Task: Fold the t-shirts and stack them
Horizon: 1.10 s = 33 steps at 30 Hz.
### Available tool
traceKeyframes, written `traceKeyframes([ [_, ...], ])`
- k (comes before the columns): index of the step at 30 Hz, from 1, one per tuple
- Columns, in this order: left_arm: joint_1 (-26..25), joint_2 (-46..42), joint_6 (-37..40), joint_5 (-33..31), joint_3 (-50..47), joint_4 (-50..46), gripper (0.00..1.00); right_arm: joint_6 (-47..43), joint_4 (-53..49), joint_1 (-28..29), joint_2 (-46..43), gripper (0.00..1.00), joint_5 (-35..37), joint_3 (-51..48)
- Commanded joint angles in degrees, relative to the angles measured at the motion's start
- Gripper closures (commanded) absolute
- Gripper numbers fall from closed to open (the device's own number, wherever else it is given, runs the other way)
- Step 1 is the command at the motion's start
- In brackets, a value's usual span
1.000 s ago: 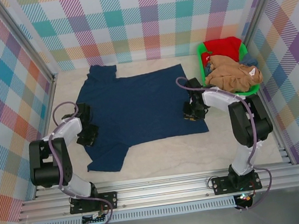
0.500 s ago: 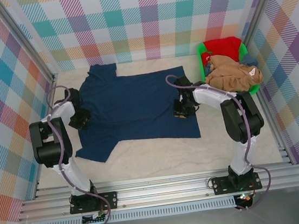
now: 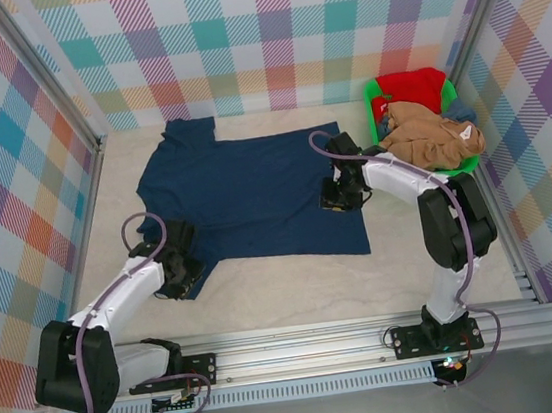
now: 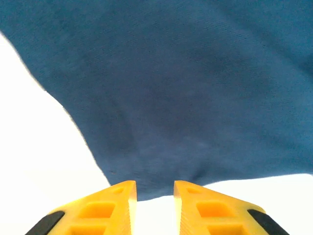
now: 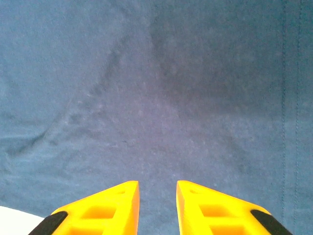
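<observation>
Since half a second ago the left gripper (image 3: 184, 274) has swung back from the far-left side of the navy t-shirt (image 3: 249, 195) to the shirt's near-left corner. Its arm is now stretched low over the table (image 3: 297, 295). The right gripper (image 3: 339, 197) has hardly shifted and rests on the shirt's right part, a little in from the right hem. Against a second ago, the shirt lies further from the near edge and its right hem is drawn in leftward.

The navy t-shirt is spread flat across the middle of the table, with one sleeve pointing toward the back wall at far left.

In the left wrist view the yellow fingers (image 4: 120, 200) stand a narrow gap apart, with their tips right at the cloth's edge. Pale table shows to either side. Whether they pinch the edge cannot be told.

In the right wrist view the fingers (image 5: 117, 200) also stand a narrow gap apart, over navy cloth. Soft creases run toward the gap and a stitched seam runs down the right side. Whether any cloth is caught between them cannot be told.

A green basket (image 3: 375, 129) sits at the far right, near the shirt's far-right corner. It holds a red t-shirt (image 3: 413, 87) at the back. A tan-brown t-shirt (image 3: 434, 137) is heaped in front and spills over the rim.
</observation>
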Motion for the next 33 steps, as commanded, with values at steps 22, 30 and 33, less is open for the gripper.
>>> traceKeyframes([
  [22, -10.91, 1.37, -7.74, 6.64, -3.89, -2.24, 0.86, -1.12, -1.31, -2.67, -2.31, 0.74, 1.62, -2.63],
  [30, -14.67, 7.08, -12.48, 14.06, -3.18, 2.54, 0.86, -1.77, -2.1, -3.53, -2.87, 0.74, 3.08, -3.32],
  [33, -18.05, 7.01, -16.44, 13.97, -3.02, 2.66, 0.86, -2.31, -2.4, -3.64, -3.49, 0.73, 3.48, -4.02],
])
